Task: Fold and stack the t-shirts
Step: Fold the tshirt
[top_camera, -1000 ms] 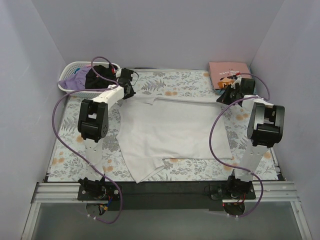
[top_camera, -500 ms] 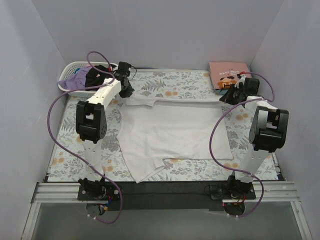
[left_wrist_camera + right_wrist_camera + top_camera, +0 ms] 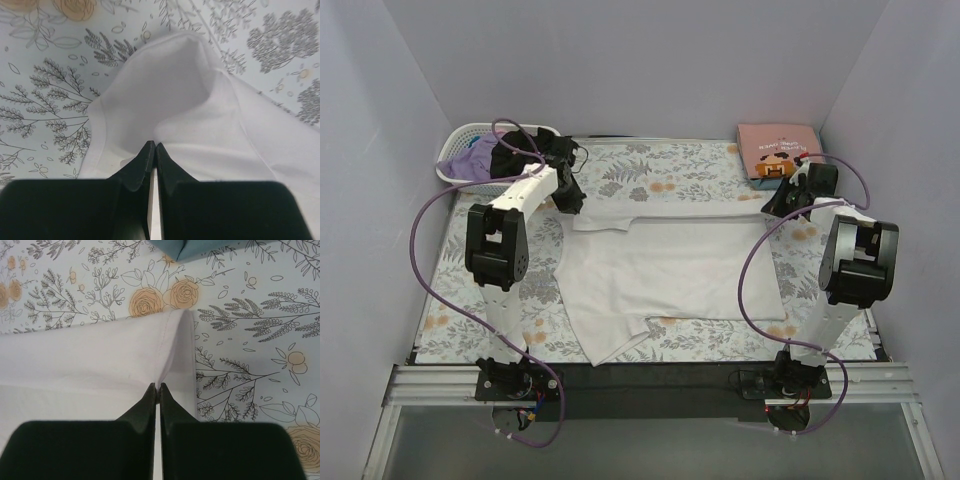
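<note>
Where left pincer [image 3: 152, 146] nips, white t-shirt [image 3: 175, 100] bunches just ahead.

Left hand [image 3: 152, 145] and right hand [image 3: 156, 386] are both pinched closed (each extended far forward).

white t-shirt [image 3: 660, 270]: centre of table, spread flat; far edge doubled into a narrow band; a flap juts toward 7 o'clock
left gripper [image 3: 573, 203]: at shirt's 11 o'clock corner
right gripper [image 3: 776, 204]: at shirt's 1 o'clock corner
basket [image 3: 448, 172]: table's 10 o'clock corner, holds lavender garment [image 3: 470, 157] and black garment [image 3: 506, 158]
pink t-shirt [image 3: 776, 148]: folded, table's 1 o'clock corner, print up
table cloth [image 3: 670, 170]: floral, under the shirts
</note>
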Controlling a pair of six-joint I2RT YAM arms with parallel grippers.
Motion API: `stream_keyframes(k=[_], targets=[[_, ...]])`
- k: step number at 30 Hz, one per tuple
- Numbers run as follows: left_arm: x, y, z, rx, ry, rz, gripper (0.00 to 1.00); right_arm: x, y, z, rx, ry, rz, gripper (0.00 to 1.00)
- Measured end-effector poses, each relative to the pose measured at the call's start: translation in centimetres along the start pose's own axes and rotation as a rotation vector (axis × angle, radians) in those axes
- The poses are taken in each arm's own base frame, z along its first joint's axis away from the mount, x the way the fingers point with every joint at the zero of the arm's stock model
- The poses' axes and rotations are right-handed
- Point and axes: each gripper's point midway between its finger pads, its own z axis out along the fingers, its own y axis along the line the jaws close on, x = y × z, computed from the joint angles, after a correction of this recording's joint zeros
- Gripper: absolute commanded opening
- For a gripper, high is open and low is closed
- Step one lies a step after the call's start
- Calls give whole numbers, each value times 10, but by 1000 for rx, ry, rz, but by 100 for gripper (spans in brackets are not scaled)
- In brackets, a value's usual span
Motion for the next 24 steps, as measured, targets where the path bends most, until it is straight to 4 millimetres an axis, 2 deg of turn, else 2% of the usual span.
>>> stream_keyframes(k=[3,6,15,24], targets=[[21,9,9,-16,60,-2,1,4,-3,3,5,11,6,1],[31,12,13,-16,94,-6,1,12,-10,9,16,34,20,1],[33,12,13,-13,100,-11,1,31,-21,19,39,92,51,1],[34,13,10,-21,110,-9,2,34,-20,18,46,112,79,1]])
